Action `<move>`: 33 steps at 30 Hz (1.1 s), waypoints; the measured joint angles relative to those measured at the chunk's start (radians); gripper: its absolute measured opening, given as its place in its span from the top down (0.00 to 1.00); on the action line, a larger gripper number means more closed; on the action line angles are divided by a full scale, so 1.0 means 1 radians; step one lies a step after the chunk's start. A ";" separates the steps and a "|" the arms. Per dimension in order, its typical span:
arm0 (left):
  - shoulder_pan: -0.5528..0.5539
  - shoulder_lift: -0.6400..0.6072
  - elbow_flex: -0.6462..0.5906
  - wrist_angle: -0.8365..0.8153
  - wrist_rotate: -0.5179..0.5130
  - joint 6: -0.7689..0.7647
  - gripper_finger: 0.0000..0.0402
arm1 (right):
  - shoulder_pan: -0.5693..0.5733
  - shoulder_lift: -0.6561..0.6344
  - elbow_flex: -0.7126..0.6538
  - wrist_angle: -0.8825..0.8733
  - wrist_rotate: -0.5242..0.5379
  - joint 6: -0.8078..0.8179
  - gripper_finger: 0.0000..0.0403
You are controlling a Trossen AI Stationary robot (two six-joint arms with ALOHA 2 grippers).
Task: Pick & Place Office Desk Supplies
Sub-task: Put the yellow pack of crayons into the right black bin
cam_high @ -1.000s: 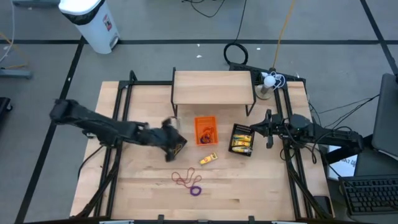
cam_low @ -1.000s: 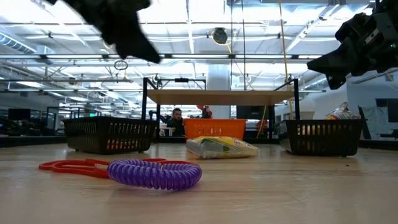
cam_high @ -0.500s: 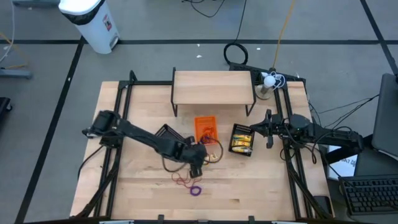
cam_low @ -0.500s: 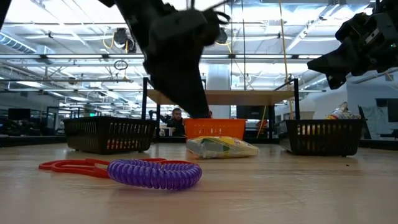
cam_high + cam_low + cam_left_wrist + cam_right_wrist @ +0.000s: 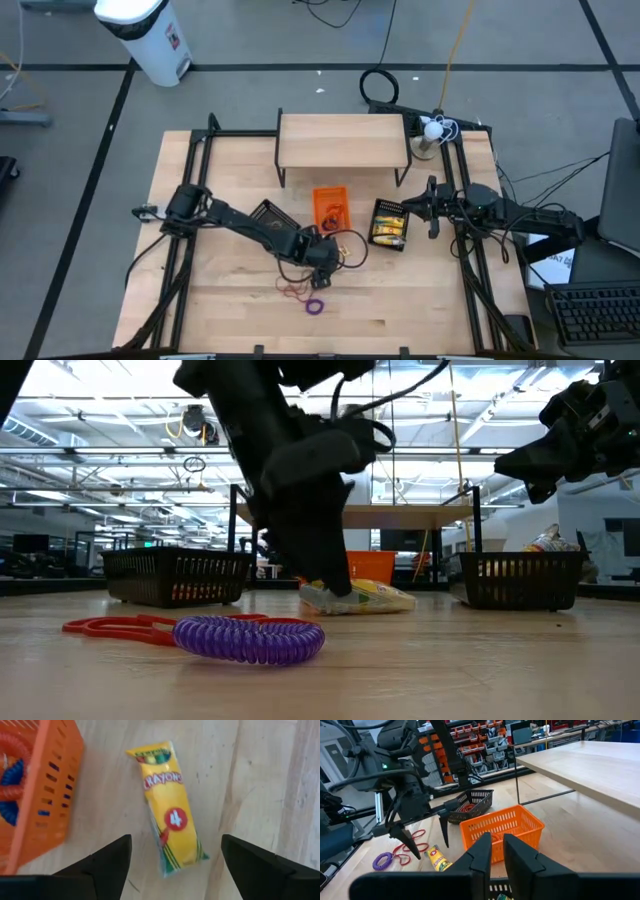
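A yellow crayon packet (image 5: 170, 815) lies flat on the wooden table beside the orange tray (image 5: 30, 795). My left gripper (image 5: 175, 870) is open and points steeply down over it, one finger on each side of the packet, touching nothing. The low view shows the packet (image 5: 375, 597) just behind a lowered finger (image 5: 335, 575). Red rubber bands (image 5: 295, 288) and a purple coil ring (image 5: 316, 306) lie nearer the front edge. My right gripper (image 5: 498, 855) waits level at the table's right side, its fingers almost together and holding nothing.
The orange tray (image 5: 330, 207) holds coil rings. A black mesh tray (image 5: 390, 222) with yellow packets stands to its right, and another (image 5: 266, 213) lies partly under my left arm. A low wooden shelf (image 5: 343, 140) spans the back. Bare tabletop lies along the front edge.
My left arm has swung from over the left mesh tray toward the table's middle and front. It has also come down and tipped its gripper steeply downward, ending low over the crayon packet. Nothing on the table has moved.
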State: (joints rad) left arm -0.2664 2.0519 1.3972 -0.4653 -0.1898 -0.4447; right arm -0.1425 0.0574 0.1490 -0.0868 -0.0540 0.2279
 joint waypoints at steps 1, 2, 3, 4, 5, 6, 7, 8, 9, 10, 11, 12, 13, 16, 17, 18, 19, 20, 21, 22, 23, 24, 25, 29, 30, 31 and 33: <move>0.004 0.002 0.000 0.004 -0.002 0.006 0.24 | 0.000 0.000 0.000 0.000 0.000 0.000 0.89; 0.009 0.006 0.000 0.003 -0.005 0.015 0.26 | 0.000 0.000 0.000 0.000 0.000 0.000 0.89; 0.012 0.008 0.000 0.000 -0.006 0.026 0.28 | 0.000 0.000 0.000 0.001 0.000 0.000 0.88; 0.016 0.011 -0.001 0.000 -0.006 0.035 0.30 | 0.000 0.000 0.000 0.001 0.000 0.000 0.88; 0.021 0.017 -0.001 0.010 -0.006 0.042 0.33 | 0.000 0.000 0.000 0.000 0.000 0.000 0.88; 0.024 0.019 -0.001 0.017 0.001 0.048 0.36 | 0.000 0.000 0.000 0.000 -0.001 0.000 0.87; 0.027 0.022 -0.001 0.016 0.014 0.055 0.39 | 0.000 0.000 0.000 0.000 -0.003 0.000 0.87; 0.029 0.025 -0.001 0.014 0.027 0.063 0.43 | 0.000 0.000 0.000 0.001 -0.003 0.000 0.87; 0.031 0.032 -0.001 0.015 0.037 0.070 0.48 | 0.000 0.000 0.000 0.001 -0.003 0.000 0.86; 0.031 0.035 -0.001 0.022 0.047 0.076 0.52 | 0.000 0.000 0.000 0.001 -0.004 0.000 0.86; 0.032 0.036 -0.001 0.023 0.055 0.089 0.57 | 0.000 0.000 0.000 0.001 -0.007 0.000 0.86; 0.031 0.036 -0.001 0.023 0.064 0.100 0.63 | 0.000 0.000 0.000 0.003 -0.017 0.000 0.85; 0.030 0.036 -0.001 0.026 0.066 0.112 0.68 | 0.000 0.000 0.000 0.005 -0.029 -0.001 0.85; 0.028 0.033 -0.001 0.031 0.062 0.134 0.83 | 0.000 0.000 0.000 0.005 -0.055 -0.003 0.84; 0.027 0.030 -0.001 0.031 0.060 0.141 0.86 | 0.000 0.000 0.000 0.005 -0.056 -0.003 0.83; 0.025 0.028 -0.001 0.030 0.060 0.151 0.87 | 0.000 0.000 0.000 0.005 -0.056 -0.003 0.82; 0.024 0.025 -0.001 0.029 0.060 0.163 0.87 | 0.000 0.000 0.000 0.005 -0.056 -0.004 0.82; 0.022 0.016 -0.001 0.024 0.061 0.176 0.87 | 0.000 0.000 0.000 0.005 -0.056 -0.010 0.81; 0.020 0.009 -0.001 0.021 0.063 0.187 0.87 | 0.000 0.000 0.000 0.005 -0.056 -0.022 0.80; 0.019 -0.004 -0.001 0.025 0.073 0.201 0.87 | 0.000 0.000 0.000 0.006 -0.057 -0.034 0.79; 0.018 -0.022 -0.001 0.014 0.085 0.216 0.87 | 0.000 0.000 0.000 0.006 -0.062 -0.048 0.78; 0.017 -0.036 0.000 0.002 0.095 0.227 0.87 | 0.000 0.001 0.000 0.007 -0.064 -0.066 0.76; 0.017 -0.057 0.000 -0.010 0.106 0.233 0.87 | 0.000 0.005 0.000 0.012 -0.063 -0.086 0.75; 0.018 -0.165 0.000 -0.063 0.122 0.286 0.83 | 0.012 0.054 0.001 0.065 -0.051 -0.180 0.64; 0.019 -0.196 0.000 -0.080 0.132 0.301 0.83 | 0.022 0.073 0.001 0.094 -0.051 -0.206 0.61; 0.023 -0.229 0.000 -0.095 0.147 0.314 0.83 | 0.034 0.098 0.000 0.139 -0.051 -0.234 0.57; 0.036 -0.292 0.000 -0.126 0.186 0.332 0.85 | 0.064 0.154 0.001 0.253 -0.051 -0.294 0.51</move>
State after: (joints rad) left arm -0.2303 1.7598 1.3972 -0.5916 -0.0040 -0.1122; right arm -0.0786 0.2117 0.1501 0.1659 -0.1055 -0.0662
